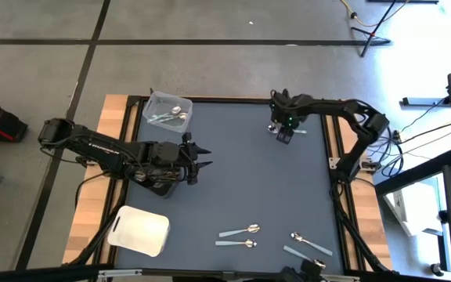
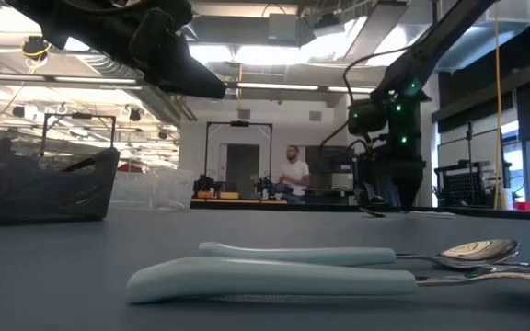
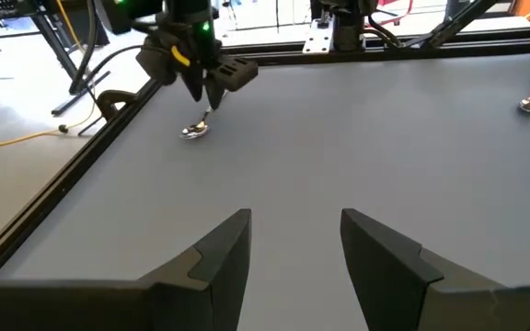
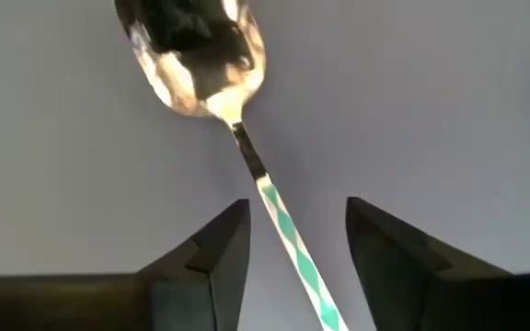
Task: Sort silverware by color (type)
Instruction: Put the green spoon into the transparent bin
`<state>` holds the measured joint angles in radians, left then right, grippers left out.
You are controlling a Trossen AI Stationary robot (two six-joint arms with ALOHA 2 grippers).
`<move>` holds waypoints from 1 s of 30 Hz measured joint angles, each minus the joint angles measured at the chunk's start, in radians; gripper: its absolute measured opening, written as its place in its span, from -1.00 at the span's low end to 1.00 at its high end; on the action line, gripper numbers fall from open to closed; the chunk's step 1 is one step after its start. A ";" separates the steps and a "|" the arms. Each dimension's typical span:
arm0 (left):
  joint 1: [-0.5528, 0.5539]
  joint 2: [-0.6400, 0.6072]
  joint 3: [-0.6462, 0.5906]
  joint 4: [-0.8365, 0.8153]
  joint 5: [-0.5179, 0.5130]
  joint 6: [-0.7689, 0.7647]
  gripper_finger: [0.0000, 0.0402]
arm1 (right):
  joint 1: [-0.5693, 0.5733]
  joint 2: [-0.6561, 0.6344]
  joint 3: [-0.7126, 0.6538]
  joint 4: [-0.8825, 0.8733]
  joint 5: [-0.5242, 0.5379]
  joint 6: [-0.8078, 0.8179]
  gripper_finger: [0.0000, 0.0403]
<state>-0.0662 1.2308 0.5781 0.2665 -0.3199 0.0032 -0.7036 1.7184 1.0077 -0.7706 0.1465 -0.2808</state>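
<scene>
A spoon with a shiny bowl (image 4: 201, 55) and a green-and-white striped handle (image 4: 288, 234) lies on the dark mat at the far right. My right gripper (image 1: 284, 136) points down over it, open, with one finger on each side of the handle and touching nothing. It also shows in the left wrist view (image 3: 205, 87), with the bowl (image 3: 194, 131) on the mat. My left gripper (image 1: 202, 157) is open and empty above the mat's left middle. Several pale-handled spoons (image 1: 239, 231) (image 1: 310, 244) lie near the front edge. A clear tub (image 1: 168, 110) holds spoons.
A white rounded-square tray (image 1: 139, 229) sits at the front left. The clear tub stands at the far left corner. Two pale-handled spoons (image 2: 274, 267) lie close to the low camera. The raised black frame (image 1: 337, 168) borders the mat. A person (image 2: 293, 175) stands far behind the table.
</scene>
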 joint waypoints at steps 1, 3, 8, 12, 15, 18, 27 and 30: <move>0.000 0.000 0.000 0.000 0.000 0.000 -0.18 | 0.000 0.012 0.000 0.011 -0.001 -0.006 -0.12; 0.000 0.000 0.000 0.000 0.000 0.000 -0.18 | 0.001 0.037 0.000 0.006 -0.009 -0.023 -0.14; 0.000 0.000 0.000 0.027 0.000 -0.001 -0.18 | 0.005 0.067 0.004 0.013 0.017 -0.066 -0.36; -0.002 0.000 0.000 0.066 0.002 0.006 -0.18 | 0.005 0.070 0.019 -0.007 -0.001 -0.084 -0.71; 0.000 0.000 0.000 0.075 0.000 0.004 -0.18 | 0.005 0.073 0.040 -0.022 0.013 -0.087 -0.94; 0.013 0.000 0.000 0.071 -0.002 -0.002 -0.18 | 0.024 0.057 0.060 -0.025 0.037 -0.056 -0.93; 0.032 0.009 0.008 0.095 0.016 0.042 -0.18 | 0.201 -0.162 -0.002 0.239 -0.105 0.011 -0.98; 0.048 0.016 0.008 0.093 0.015 0.043 -0.18 | 0.269 -0.221 -0.092 0.467 -0.129 0.036 -0.98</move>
<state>-0.0183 1.2467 0.5865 0.3596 -0.3052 0.0467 -0.4348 1.4971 0.9158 -0.3036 0.0176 -0.2447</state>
